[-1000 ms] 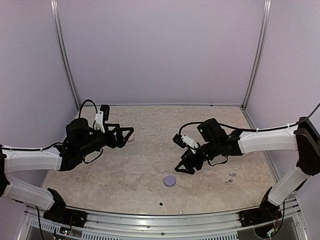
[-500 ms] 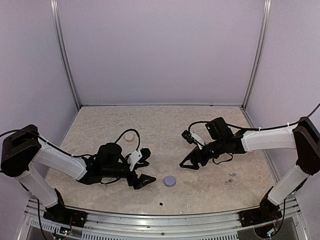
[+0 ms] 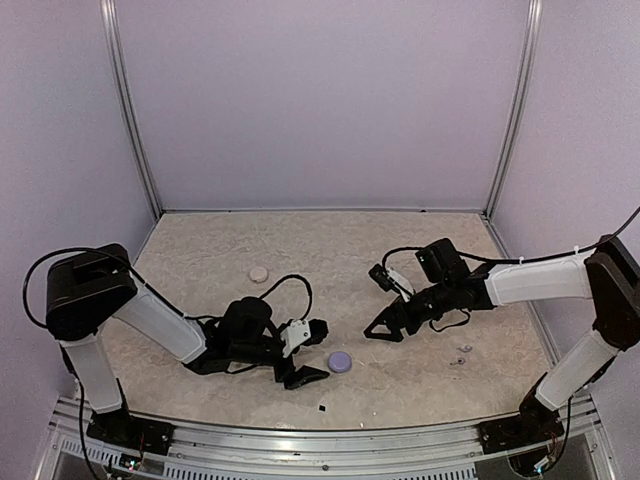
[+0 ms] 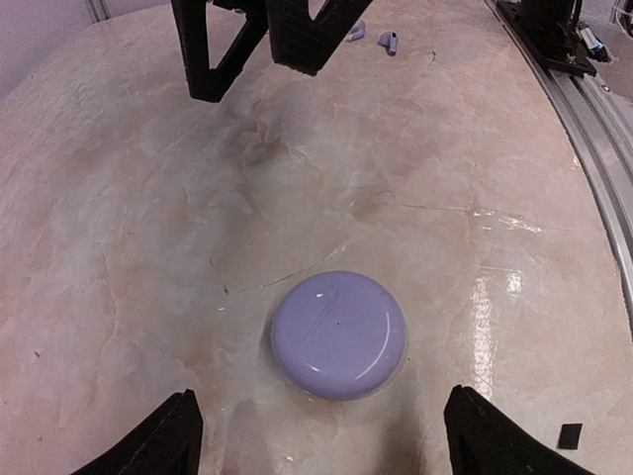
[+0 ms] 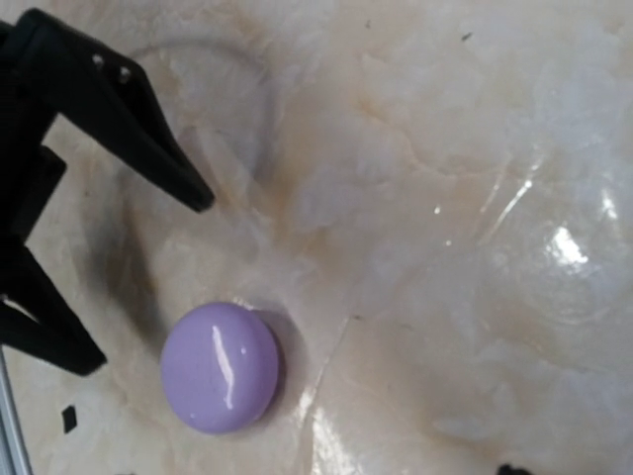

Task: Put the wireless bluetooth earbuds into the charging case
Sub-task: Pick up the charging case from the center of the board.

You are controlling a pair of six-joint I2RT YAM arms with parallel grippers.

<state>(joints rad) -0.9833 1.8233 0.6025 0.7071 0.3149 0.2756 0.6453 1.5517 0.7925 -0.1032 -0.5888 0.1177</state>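
Observation:
A round purple charging case [image 3: 341, 361] lies shut on the marble table, near the front. My left gripper [image 3: 311, 354] is low beside its left edge, open. In the left wrist view the case [image 4: 339, 334] lies just ahead of the wide-apart fingertips [image 4: 166, 443], touching neither. My right gripper [image 3: 383, 329] hovers open and empty behind and right of the case [image 5: 220, 366]; its fingers [image 4: 208, 59] show at the top of the left wrist view. Two tiny lilac earbuds [image 3: 460, 355] lie on the table to the right, also seen far off [image 4: 374, 38].
A beige round case [image 3: 259, 273] sits at the back left. A small black square [image 3: 322, 408] lies near the front edge. A metal rail [image 4: 593, 148] borders the table's front. Walls close in the sides and back.
My left arm swung from the beige case at the back left down to the purple case, and its jaws narrowed slightly. My right gripper drifted a little to the right.

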